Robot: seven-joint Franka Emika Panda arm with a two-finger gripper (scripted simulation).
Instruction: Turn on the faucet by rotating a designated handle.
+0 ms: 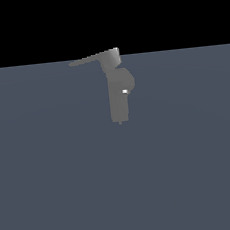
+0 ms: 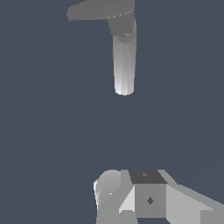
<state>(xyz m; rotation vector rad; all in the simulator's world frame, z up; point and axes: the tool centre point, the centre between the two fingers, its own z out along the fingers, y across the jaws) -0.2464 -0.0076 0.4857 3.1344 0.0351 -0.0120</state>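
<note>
Standing on slate-blue floor (image 1: 55, 193), faucet (image 1: 119, 99), black backdrop (image 1: 176, 10)

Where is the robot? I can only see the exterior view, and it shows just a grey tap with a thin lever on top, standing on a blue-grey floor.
Observer: Only the wrist view shows it. The arm's pale grey blocky fingers are partly in frame there, facing the matte grey upright faucet.
Operator: Are they touching the lever?
Observer: No. The long flat grey handle is untouched, and bare blue-grey floor lies between it and the fingers.
Operator: Are they open, ready to grab?
Observer: Too little of them shows to tell, but nothing is held between them.
</note>
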